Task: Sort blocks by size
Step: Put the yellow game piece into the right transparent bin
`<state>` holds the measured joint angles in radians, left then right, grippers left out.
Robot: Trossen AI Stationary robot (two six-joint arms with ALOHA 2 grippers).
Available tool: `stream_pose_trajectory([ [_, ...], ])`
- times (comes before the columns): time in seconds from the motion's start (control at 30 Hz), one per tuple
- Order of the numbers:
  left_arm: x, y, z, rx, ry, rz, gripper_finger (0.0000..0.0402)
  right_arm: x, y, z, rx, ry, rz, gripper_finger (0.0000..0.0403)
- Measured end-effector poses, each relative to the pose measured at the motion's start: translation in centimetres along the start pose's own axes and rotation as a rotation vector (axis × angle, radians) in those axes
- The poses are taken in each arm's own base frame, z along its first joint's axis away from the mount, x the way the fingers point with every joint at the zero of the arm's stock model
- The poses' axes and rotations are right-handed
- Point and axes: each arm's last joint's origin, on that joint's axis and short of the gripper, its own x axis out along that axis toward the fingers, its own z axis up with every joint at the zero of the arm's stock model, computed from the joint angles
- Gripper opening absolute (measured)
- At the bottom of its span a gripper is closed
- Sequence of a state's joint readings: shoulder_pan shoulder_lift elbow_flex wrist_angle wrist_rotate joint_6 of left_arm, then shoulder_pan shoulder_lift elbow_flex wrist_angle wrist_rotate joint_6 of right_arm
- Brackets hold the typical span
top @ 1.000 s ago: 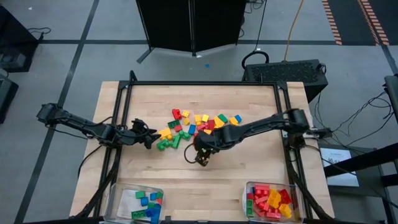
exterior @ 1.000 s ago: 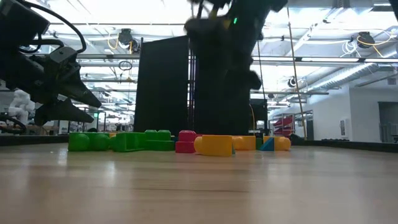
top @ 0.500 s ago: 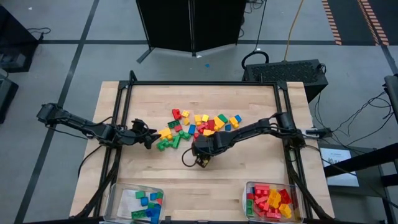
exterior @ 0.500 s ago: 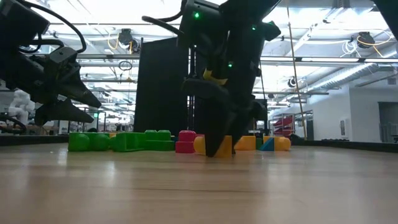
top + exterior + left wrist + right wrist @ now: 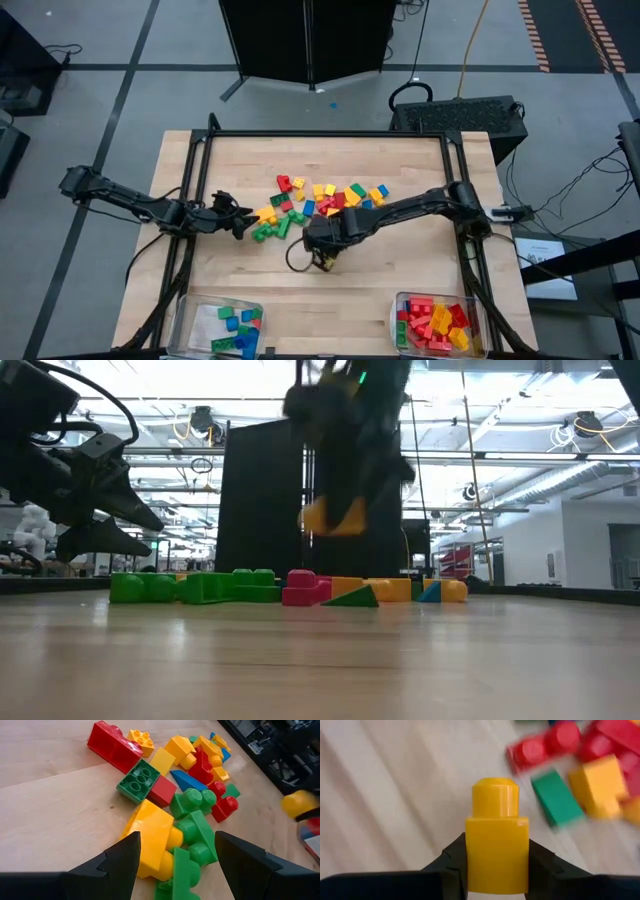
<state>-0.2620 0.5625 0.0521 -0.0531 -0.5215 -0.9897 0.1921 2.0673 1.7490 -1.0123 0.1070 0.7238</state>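
Observation:
The blocks (image 5: 320,200) lie in a loose pile of red, yellow, green and blue pieces at the table's middle. My right gripper (image 5: 322,262) hangs over the table just near of the pile, shut on a yellow block (image 5: 497,845). That yellow block (image 5: 335,515) shows well above the tabletop in the low view. My left gripper (image 5: 176,840) waits open at the pile's left end (image 5: 240,218), its fingers on either side of a yellow and a green block (image 5: 172,845) without touching them. My right gripper pinches the yellow block by two opposite side faces (image 5: 470,865) between its two fingers. The fingers come from above, pointing steeply down. The block's stud end (image 5: 495,795) sticks out past the fingertips. The block is lifted clear of the table.
A clear bin (image 5: 225,325) with blue and green blocks stands at the near left corner. A second bin (image 5: 435,322) with red and yellow blocks stands at the near right. Bare wood lies between the pile and the bins. A black frame (image 5: 320,135) edges the table's far side.
My right gripper came down on the yellow block at the pile's near edge, took hold of it and rose, shifting slightly toward the table's left. The block went from lying on the table to hanging clear. A green wedge now shows where it lay.

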Motion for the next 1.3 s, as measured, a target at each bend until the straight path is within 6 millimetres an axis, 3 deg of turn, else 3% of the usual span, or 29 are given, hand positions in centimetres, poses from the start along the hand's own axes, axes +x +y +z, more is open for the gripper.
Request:
stream_pose_trajectory([
  [0.13, 0.0, -0.2, 0.0, -0.007, 0.013, -0.025, 0.0255, -5.5, 2.4, -2.7, -0.062, 0.082, -0.044, 0.0109],
  [0.27, 0.0, -0.2, 0.0, -0.010, 0.011, -0.028, 0.0255, -10.1, 5.1, -7.1, -0.068, 0.140, -0.091, 0.0109],
  [0.5, 0.0, -0.2, 0.1, -0.009, -0.016, -0.011, 0.0255, -13.5, 9.4, -15.4, 0.123, 0.129, -0.039, 0.0109],
  [0.73, 0.0, -0.1, 0.2, 0.045, -0.035, 0.009, 0.0255, -14.7, 11.0, -21.9, 0.335, 0.147, -0.056, 0.0109],
  [0.93, 0.0, -0.1, 0.3, 0.008, -0.048, 0.009, 0.0255, -13.8, 11.1, -25.2, 0.455, 0.235, -0.140, 0.0109],
  [1.07, 0.0, -0.7, 0.2, 0.039, 0.129, -0.143, 0.0255, -12.8, 10.8, -27.1, 0.465, 0.294, -0.218, 0.0109],
  [1.17, -0.5, -1.5, 0.5, 0.112, 0.276, -0.242, 0.0255, -12.2, 10.6, -27.8, 0.455, 0.292, -0.248, 0.0168],
  [1.3, -2.2, -2.9, 2.4, 0.243, 0.286, -0.271, 0.0255, -11.9, 10.5, -28.1, 0.449, 0.289, -0.259, 0.0280],
])
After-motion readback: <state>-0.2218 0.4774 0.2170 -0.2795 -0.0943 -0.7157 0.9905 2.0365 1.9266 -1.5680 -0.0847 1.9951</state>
